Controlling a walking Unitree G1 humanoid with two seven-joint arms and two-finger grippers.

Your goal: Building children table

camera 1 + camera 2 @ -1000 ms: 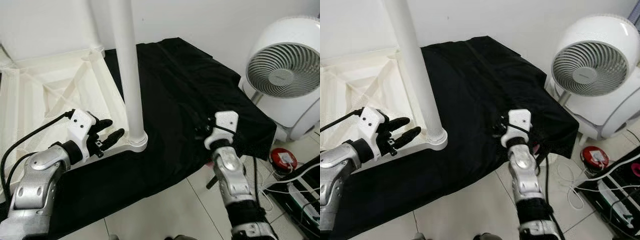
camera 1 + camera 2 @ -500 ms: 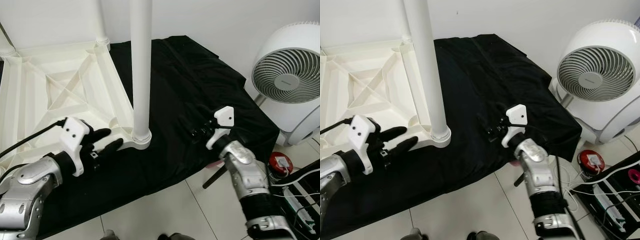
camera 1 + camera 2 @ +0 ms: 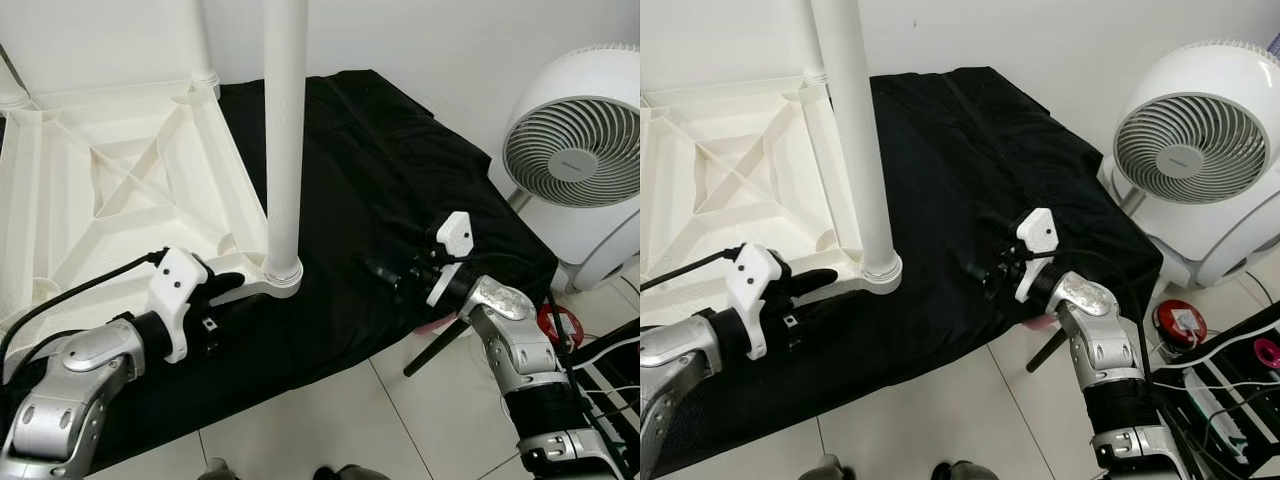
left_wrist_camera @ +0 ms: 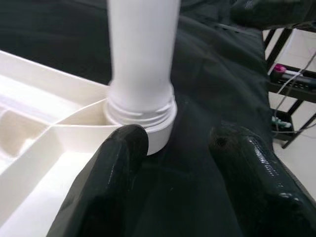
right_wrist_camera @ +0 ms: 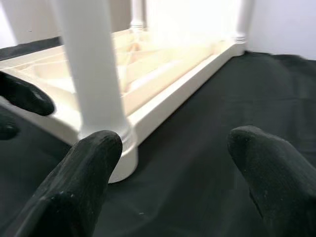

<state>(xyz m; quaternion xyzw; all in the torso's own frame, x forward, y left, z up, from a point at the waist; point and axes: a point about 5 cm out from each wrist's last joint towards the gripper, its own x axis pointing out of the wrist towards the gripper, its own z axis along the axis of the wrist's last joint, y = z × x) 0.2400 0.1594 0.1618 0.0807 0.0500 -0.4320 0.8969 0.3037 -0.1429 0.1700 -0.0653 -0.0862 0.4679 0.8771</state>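
Lying upside down on the black cloth [image 3: 380,180], the white table top [image 3: 110,190] is carrying an upright leg [image 3: 282,130]. Left gripper [image 4: 173,163] is spreading wide beside its socket; right gripper [image 5: 173,163] is gaping toward it.

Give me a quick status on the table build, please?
Left tool open at the near corner of the upturned tabletop. Right tool open over the black cloth, facing the upright leg. Nothing between.
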